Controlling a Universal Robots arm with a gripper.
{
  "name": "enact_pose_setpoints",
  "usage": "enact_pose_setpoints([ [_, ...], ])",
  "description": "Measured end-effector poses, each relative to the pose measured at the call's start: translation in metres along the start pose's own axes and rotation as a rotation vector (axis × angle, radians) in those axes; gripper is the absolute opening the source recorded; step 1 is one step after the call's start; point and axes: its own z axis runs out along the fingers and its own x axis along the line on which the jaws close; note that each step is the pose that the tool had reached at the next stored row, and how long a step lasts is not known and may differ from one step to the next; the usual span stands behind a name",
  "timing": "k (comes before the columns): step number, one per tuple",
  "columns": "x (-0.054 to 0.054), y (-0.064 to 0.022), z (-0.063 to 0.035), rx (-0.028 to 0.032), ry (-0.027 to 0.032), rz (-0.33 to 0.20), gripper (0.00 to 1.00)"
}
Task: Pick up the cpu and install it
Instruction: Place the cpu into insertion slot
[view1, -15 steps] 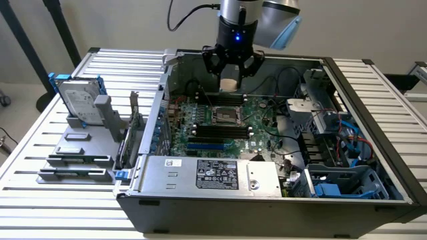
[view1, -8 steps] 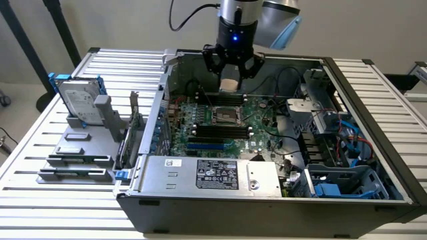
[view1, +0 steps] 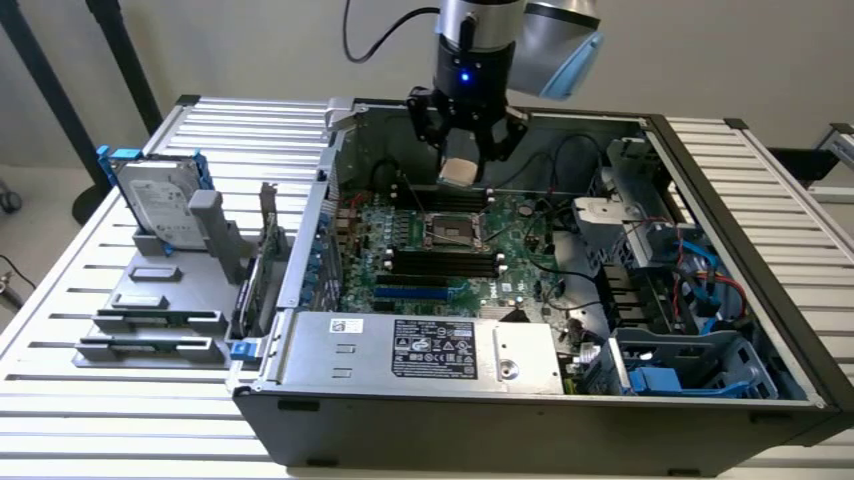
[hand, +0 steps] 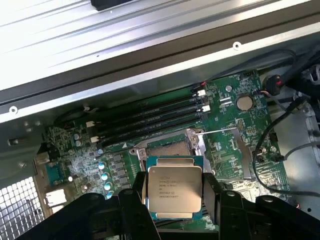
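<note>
The cpu, a flat square chip with a dull silver lid and printed text, is held between my gripper's black fingers. In the exterior view the gripper hangs inside the open computer case with the cpu as a pale square at its tips. It hovers above the back part of the green motherboard. The square socket lies just in front of and below the chip, its metal frame open. The gripper is shut on the cpu's two opposite edges.
Black memory slots run beside the socket. The case's wall is close behind the gripper. Cables and a drive cage sit toward the exterior view's right. A hard drive in a blue frame stands on a grey holder at the left.
</note>
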Motion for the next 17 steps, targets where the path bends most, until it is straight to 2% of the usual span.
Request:
enact_pose_setpoints([
  [17,-0.0001,-0.0007,0.0080,-0.0037,-0.0253,0.293,0.55],
])
